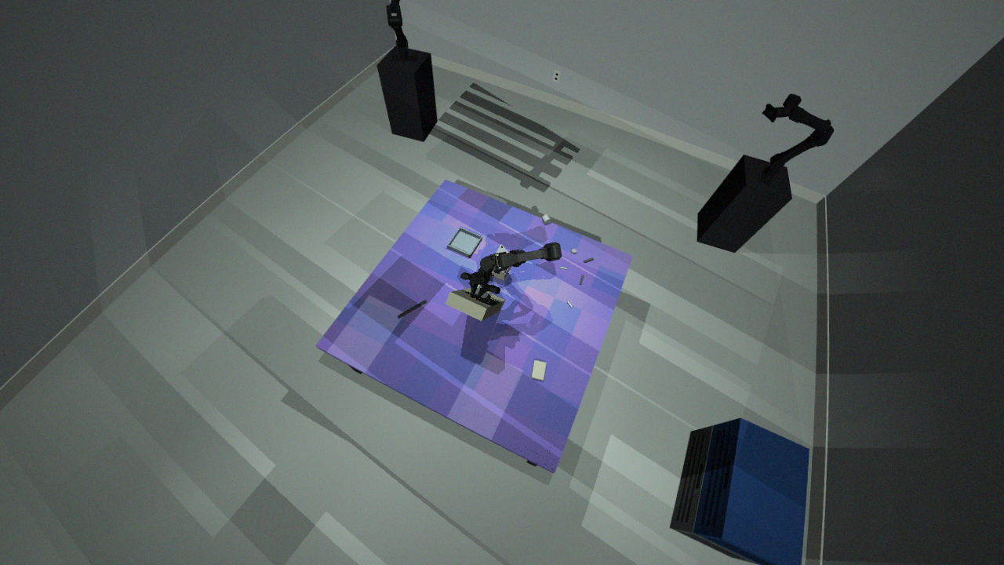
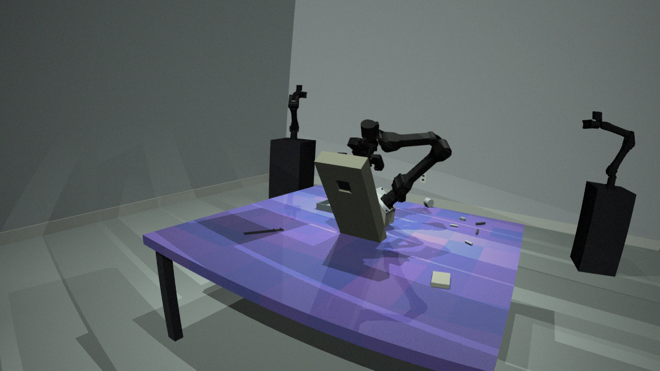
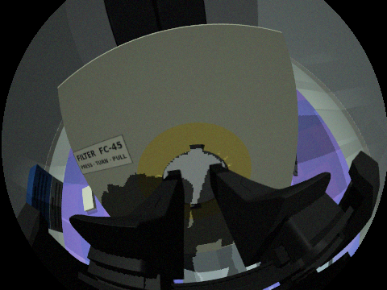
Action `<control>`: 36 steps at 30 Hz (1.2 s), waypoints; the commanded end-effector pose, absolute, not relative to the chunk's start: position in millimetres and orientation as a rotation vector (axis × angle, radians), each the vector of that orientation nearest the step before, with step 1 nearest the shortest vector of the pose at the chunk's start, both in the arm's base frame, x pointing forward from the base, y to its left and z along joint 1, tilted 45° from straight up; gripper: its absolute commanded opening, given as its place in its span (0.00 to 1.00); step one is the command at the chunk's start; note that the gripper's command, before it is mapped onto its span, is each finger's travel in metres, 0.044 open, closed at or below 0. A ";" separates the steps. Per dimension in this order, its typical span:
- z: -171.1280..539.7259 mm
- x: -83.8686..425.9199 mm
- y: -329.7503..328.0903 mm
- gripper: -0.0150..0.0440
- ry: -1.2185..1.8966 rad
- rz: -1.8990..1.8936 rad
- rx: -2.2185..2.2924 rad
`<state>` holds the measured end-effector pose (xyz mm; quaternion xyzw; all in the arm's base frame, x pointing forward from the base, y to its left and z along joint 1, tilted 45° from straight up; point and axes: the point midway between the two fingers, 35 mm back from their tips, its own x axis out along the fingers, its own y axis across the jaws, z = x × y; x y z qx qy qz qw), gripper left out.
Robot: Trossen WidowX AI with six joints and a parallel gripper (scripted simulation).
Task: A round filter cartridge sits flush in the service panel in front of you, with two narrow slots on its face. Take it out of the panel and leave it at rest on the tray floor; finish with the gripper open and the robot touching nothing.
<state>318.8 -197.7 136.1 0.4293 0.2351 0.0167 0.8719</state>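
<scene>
The tan service panel [image 1: 471, 303] [image 2: 355, 203] [image 3: 181, 89] stands tilted in the middle of the purple table [image 1: 421, 372] [image 2: 285, 267]. In the wrist view the grey round filter cartridge [image 3: 197, 159] sits in the panel inside a yellow ring [image 3: 151, 161]. My gripper [image 3: 193, 170] [image 1: 477, 286] [image 2: 371, 158] is at the panel's face. Its fingers stand narrow, with the tips set into the cartridge's face on either side of the centre. A label [image 3: 102, 154] reads FILTER FC-45, PRESS TURN PULL. The shallow tray [image 1: 471, 233] [image 2: 323, 205] lies on the table beyond the panel.
A beige block [image 1: 539, 369] [image 2: 440, 279], a dark rod [image 1: 412, 309] [image 2: 263, 231], a small white cylinder [image 1: 546, 218] [image 2: 428, 202] and several small pieces [image 1: 581, 279] [image 2: 468, 242] lie on the table. Black pedestals with camera arms stand around the room.
</scene>
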 end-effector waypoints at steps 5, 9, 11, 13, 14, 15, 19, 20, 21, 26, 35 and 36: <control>136.1 319.2 -197.4 0.25 0.492 0.035 0.895; 134.0 321.2 -196.4 0.25 0.499 0.026 0.934; 132.8 322.4 -195.8 0.25 0.505 0.011 0.992; 131.7 323.4 -195.3 0.25 0.510 -0.006 1.057; 131.4 323.7 -195.2 0.25 0.512 -0.015 1.090; 131.1 324.1 -195.0 0.25 0.514 -0.024 1.123; 130.5 324.8 -194.7 0.25 0.520 -0.060 1.257; 130.4 324.9 -194.6 0.25 0.521 -0.069 1.291; 130.3 325.1 -194.6 0.25 0.521 -0.079 1.325; 130.1 325.5 -194.4 0.25 0.524 -0.126 1.494; 129.8 326.2 -194.3 0.25 0.521 -0.216 1.800; 129.7 326.2 -194.2 0.25 0.520 -0.226 1.833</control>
